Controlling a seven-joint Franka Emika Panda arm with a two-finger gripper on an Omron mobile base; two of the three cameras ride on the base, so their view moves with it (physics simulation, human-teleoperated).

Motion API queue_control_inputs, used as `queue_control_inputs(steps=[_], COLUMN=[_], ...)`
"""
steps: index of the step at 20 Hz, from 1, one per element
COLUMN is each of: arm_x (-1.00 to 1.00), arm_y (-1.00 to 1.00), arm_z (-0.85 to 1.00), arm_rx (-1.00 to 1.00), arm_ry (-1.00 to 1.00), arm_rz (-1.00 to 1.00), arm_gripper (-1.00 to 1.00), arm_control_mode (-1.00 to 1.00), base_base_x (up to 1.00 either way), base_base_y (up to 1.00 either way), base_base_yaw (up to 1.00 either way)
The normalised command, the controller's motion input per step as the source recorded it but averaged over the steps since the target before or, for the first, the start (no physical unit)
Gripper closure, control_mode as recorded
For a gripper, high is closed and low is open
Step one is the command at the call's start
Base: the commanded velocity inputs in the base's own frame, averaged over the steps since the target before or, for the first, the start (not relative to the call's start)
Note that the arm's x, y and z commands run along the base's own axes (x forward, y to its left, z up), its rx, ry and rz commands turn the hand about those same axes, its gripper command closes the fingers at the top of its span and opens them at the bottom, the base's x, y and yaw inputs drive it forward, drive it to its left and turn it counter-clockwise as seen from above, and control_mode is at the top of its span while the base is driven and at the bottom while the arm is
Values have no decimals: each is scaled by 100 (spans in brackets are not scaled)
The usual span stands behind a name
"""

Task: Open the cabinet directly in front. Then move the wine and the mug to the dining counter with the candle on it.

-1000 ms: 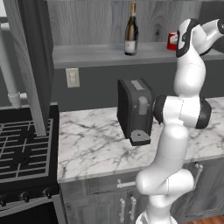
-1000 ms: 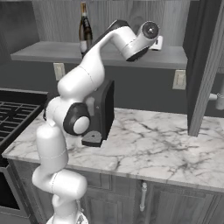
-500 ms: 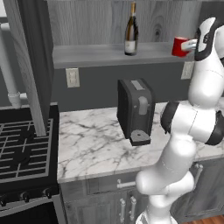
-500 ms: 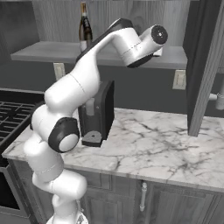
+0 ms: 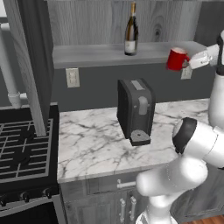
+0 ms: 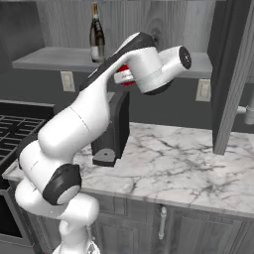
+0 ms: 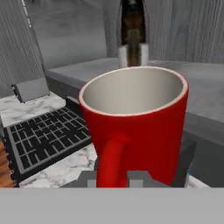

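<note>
While the gripper [image 5: 189,64] is clamped on the handle of the red mug [image 5: 176,59], the mug hangs upright in the air, just clear of the front edge of the cabinet shelf [image 5: 100,54] and above the right part of the marble worktop [image 5: 96,144]. From the hand view the two dark fingertips [image 7: 139,178] sit to either side of the handle's lower end, and the mug's pale inside faces up; whether the pads press the handle fully is hard to say, since the grey band cuts them off. Seen from the right base view only a sliver of the mug [image 6: 128,75] peeps out behind the white wrist.

Behind the mug, the wine [image 5: 131,31] stands upright on the same shelf, well to the mug's left in the left base view, gold foil at the top and a pale label low on its body. It appears again beyond the mug's rim in the hand view [image 7: 132,33], and at the left of the shelf in the right base view [image 6: 96,35].

Both cabinet doors stand swung open: one door [image 5: 29,57] at the left of the left base view, the other [image 6: 229,69] at the right of the right base view. Below the shelf a black coffee machine [image 5: 135,111] sits on the worktop, with a wall outlet [image 5: 72,77] to its left and a black stove [image 5: 24,153] beside the counter.
</note>
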Motion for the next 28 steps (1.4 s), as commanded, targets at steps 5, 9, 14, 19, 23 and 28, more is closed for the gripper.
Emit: queue_control_inputs(steps=[5, 9, 14, 19, 23, 28], arm_x=[-100, -96, -69, -4, 0, 0], arm_y=[84, 40, 0, 4, 0, 0], arm_z=[-60, -57, -52, -20, 0, 0], arm_rx=[-16, -9, 0, 0, 2, 0], arm_ry=[0, -15, -32, -18, -7, 0], arm_rz=[48, 27, 0, -13, -9, 0], arm_gripper=[100, 100, 100, 100, 100, 100], arm_control_mode=[-100, -100, -100, -100, -100, -100], base_base_x=[0, 0, 0, 0, 0, 0], base_base_y=[0, 0, 0, 0, 0, 0], base_base_yaw=[0, 0, 0, 0, 0, 0])
